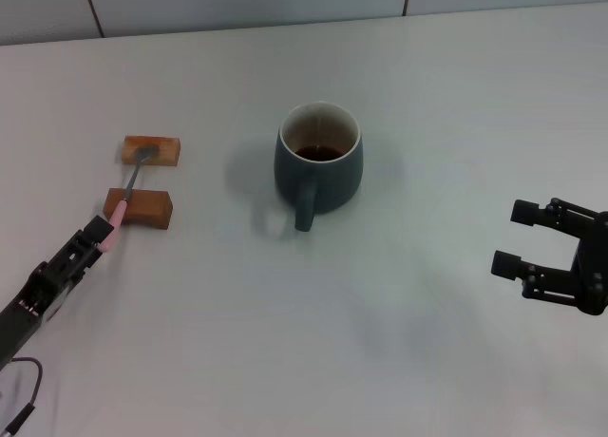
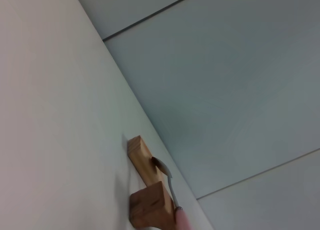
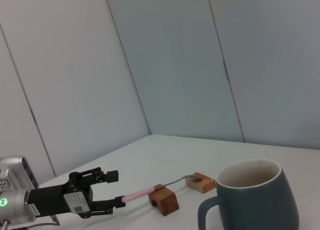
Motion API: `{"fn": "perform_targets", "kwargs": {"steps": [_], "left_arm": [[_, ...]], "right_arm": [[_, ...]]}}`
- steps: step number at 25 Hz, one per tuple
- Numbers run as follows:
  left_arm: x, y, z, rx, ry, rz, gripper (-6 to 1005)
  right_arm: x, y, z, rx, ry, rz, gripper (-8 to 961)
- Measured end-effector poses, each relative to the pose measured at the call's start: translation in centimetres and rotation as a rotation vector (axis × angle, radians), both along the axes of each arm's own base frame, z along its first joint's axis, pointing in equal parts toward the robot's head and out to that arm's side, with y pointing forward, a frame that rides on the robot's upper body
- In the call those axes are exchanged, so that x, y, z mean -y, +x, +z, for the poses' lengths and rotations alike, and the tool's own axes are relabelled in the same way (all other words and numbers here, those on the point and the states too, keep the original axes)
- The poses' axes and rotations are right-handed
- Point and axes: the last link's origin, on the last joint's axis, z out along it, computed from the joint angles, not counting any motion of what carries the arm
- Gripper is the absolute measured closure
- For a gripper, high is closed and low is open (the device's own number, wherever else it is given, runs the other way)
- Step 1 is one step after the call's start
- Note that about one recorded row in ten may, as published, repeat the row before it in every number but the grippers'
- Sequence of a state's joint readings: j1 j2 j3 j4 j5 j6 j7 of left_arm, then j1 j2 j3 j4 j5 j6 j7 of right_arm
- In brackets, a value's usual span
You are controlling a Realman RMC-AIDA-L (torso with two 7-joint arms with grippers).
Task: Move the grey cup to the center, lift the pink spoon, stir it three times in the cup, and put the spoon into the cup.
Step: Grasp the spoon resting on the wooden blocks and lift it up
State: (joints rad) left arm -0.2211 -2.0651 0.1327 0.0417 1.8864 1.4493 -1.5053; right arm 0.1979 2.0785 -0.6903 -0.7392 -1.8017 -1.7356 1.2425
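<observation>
while two wooden blocks prop the pink spoon, left tool flanks its handle.

One grey cup is counted on the counter. One pink spoon is seen. Two brown wooden blocks are counted: a far block and a near block. Two tools are counted, the left tool and the right tool. No further kinds are counted.

Both arms black; left arm has a silver wrist, green light, white label.
</observation>
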Motion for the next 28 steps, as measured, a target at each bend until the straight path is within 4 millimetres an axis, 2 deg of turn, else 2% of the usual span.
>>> {"fn": "perform_targets", "kwargs": {"steps": [28], "left_arm": [[-1.2, 0.4, -1.2, 0.044, -0.019, 0.063, 290]], "right_arm": [[0.0, 0.1, -0.2, 0.020, -0.017, 0.000, 127]]}}
